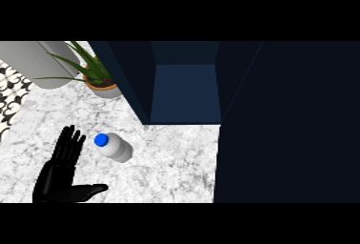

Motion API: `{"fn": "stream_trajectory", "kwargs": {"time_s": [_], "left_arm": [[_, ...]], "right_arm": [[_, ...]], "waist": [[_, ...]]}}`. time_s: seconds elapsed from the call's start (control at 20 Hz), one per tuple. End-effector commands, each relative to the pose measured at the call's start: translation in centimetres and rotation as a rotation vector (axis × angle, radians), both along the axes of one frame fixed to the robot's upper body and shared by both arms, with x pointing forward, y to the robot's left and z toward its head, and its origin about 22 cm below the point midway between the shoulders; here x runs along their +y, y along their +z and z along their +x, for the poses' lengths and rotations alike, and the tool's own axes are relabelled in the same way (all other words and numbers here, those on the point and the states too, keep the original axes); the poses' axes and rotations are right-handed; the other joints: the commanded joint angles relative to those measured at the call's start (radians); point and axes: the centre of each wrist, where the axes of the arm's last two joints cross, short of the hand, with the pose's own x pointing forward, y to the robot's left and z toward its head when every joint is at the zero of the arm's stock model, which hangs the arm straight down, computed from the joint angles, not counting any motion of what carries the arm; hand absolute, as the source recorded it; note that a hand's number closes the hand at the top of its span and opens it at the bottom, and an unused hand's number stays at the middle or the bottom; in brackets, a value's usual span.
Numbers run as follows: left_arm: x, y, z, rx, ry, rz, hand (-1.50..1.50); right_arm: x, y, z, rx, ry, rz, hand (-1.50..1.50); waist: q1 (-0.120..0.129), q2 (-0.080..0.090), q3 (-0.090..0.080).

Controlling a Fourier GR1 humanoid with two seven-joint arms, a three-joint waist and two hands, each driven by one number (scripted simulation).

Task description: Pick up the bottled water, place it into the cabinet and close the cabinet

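One hand [60,178] at near left, fingers [69,143] straight, holding nothing. Bottled water [116,147] stands just right of it on marble surface [169,162]: probably light, rigid, slick; grasp round the body. Open cabinet [184,90] beyond, open door [281,143] crowds the right. Potted plant [98,78] far left.
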Motion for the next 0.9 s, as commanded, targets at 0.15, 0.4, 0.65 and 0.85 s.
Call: {"fn": "stream_trajectory", "kwargs": {"time_s": [0.15,0.4,0.65,0.85], "left_arm": [[0.5,-3.9,2.7,0.070,-0.010,-0.050,-1.50],[2.9,-5.2,3.4,0.084,0.009,-0.129,-1.50],[0.3,-7.0,4.6,0.091,-0.026,-0.114,-1.50],[2.4,-7.6,4.5,0.080,-0.034,-0.147,-1.50]], "right_arm": [[0.3,0.5,1.0,-0.016,0.003,0.006,-1.50],[-0.9,-0.3,-0.4,-0.016,0.007,0.012,-1.50],[0.0,-0.8,-1.9,0.000,0.015,0.003,-1.50],[-0.4,-0.2,-1.0,-0.003,0.022,-0.005,-1.50]], "waist": [[0.000,0.001,0.000],[-0.003,0.001,0.000],[-0.006,0.000,0.000],[-0.003,0.001,0.000]]}}
